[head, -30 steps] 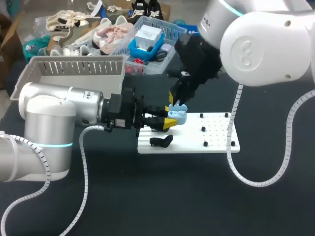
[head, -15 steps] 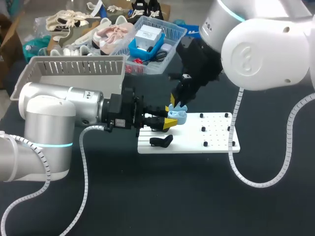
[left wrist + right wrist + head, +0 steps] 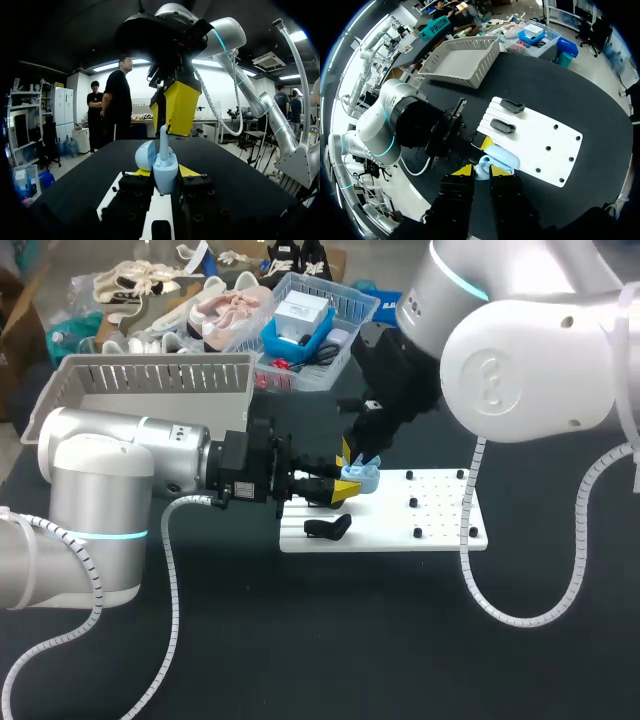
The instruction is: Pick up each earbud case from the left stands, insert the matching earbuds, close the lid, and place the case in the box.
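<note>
A light blue earbud case sits over the left end of the white board, lid open, with my left gripper shut on its body from both sides. In the left wrist view the case stands upright between the yellow tips, lid tipped back. My right gripper hangs straight above it, shut on a pale earbud whose lower end reaches into the case. From the right wrist the case lies just ahead of that gripper.
Two black pieces rest on the ribbed end of the white board; several black pegs dot its other end. The grey box stands at the back left, behind my left arm. Bins of clutter lie behind.
My right arm's bulk has shifted a little to the left and down. Both grippers and the case have stayed almost in place.
</note>
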`<state>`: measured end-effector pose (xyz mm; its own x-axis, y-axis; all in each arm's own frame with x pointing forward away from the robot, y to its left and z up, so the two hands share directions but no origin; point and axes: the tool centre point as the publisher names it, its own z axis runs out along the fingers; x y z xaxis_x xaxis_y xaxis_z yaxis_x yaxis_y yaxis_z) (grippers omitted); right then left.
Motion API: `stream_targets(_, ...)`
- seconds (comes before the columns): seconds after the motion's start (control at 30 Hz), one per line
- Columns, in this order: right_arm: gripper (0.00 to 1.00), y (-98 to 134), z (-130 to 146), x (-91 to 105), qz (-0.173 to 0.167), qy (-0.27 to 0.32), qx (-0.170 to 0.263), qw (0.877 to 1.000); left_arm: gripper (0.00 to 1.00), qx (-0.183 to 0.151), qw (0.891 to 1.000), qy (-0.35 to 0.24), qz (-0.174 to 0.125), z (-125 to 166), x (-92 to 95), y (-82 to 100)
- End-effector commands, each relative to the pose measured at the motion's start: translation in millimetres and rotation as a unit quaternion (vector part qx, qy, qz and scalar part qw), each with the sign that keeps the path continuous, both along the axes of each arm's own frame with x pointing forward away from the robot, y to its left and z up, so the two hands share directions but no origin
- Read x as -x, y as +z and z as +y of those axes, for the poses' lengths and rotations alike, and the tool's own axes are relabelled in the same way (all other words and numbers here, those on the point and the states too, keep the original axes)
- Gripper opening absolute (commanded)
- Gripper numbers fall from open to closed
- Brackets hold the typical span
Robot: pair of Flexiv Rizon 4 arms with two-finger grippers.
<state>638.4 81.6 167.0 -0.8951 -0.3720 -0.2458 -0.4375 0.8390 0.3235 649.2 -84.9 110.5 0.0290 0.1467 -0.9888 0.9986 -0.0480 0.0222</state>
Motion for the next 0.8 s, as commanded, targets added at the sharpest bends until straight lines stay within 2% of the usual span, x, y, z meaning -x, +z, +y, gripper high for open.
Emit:
stream_targets(0.03, 0.00, -4.1, -0.3, -0.3, -0.001, -0.003, 0.001, 1.000, 0.00, 0.000, 1.000, 0.001, 0.000, -0.6, -0.1, -0.3)
stream_targets(0.8, 0.00, -7.5, 1.7, -3.9, -0.002, -0.002, -0.003, 1.000, 0.00, 0.000, 1.000, 0.001, 0.000, -0.6, -0.1, -0.3)
